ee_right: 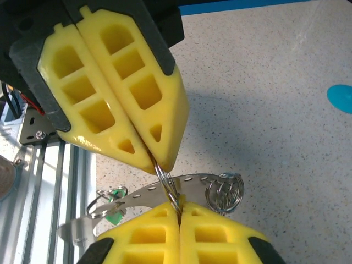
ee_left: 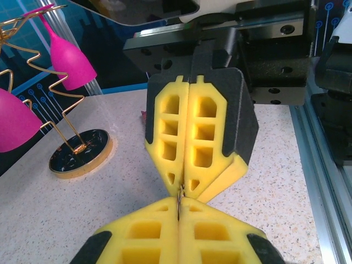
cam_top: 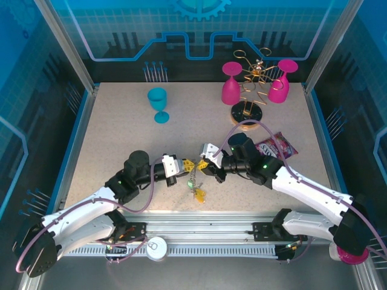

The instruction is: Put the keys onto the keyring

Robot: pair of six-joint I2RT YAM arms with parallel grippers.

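My left gripper (cam_top: pixel 188 164) and right gripper (cam_top: pixel 202 164) meet tip to tip above the table's front middle. Both are shut on one thin wire split ring (ee_right: pixel 168 184), which spans the small gap between them. In the right wrist view my right gripper (ee_right: pixel 179 206) pinches its lower end and the left gripper's fingers (ee_right: pixel 137 99) pinch its upper end. Behind it hangs the keyring (ee_right: pixel 214 179), a grey metal band with holes, carrying a coiled ring (ee_right: pixel 224 191) and a green key (ee_right: pixel 114 213). Yellow keys (cam_top: pixel 198 194) dangle below. In the left wrist view my left gripper (ee_left: pixel 180 202) faces the right gripper's fingers (ee_left: pixel 192 126).
A gold wire rack (cam_top: pixel 247 112) with two pink goblets (cam_top: pixel 231 84) stands at the back right. A blue goblet (cam_top: pixel 158 103) is at the back left. A snack packet (cam_top: pixel 275 147) lies beside the right arm. The table's metal front rail (cam_top: pixel 199 232) runs along its front edge.
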